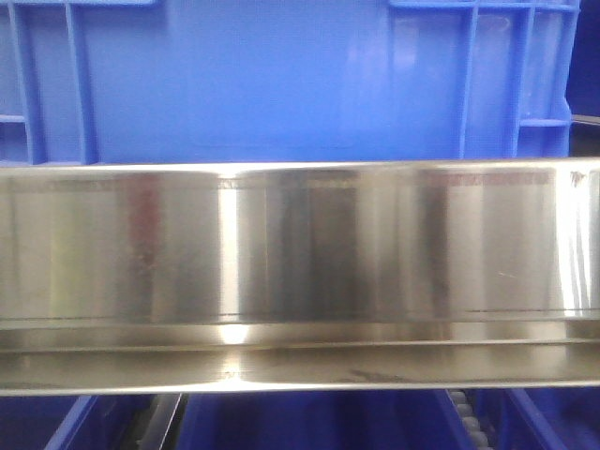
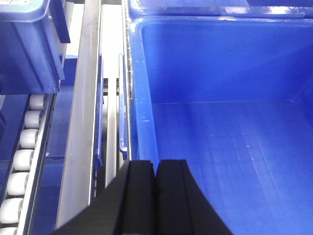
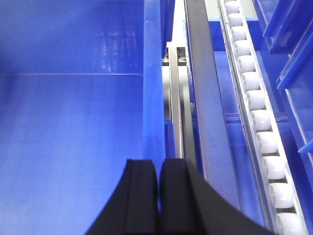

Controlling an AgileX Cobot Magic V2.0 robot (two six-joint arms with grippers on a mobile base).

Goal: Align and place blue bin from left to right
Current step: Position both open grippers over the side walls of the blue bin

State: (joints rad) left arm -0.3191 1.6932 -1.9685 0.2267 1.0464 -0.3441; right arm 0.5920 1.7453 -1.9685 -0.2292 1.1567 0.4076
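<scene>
The blue bin fills the top of the front view, its flat side panel and corner ribs rising behind a steel rail. In the left wrist view I look down into the bin. My left gripper is shut above the rim of its left wall, its black fingers together. The right wrist view shows the bin's empty floor, and there my right gripper is shut above the rim of the right wall in the same way.
A shiny steel rail crosses in front of the bin. Roller tracks and metal frame bars run along both sides. Darker blue tubs stand beyond them.
</scene>
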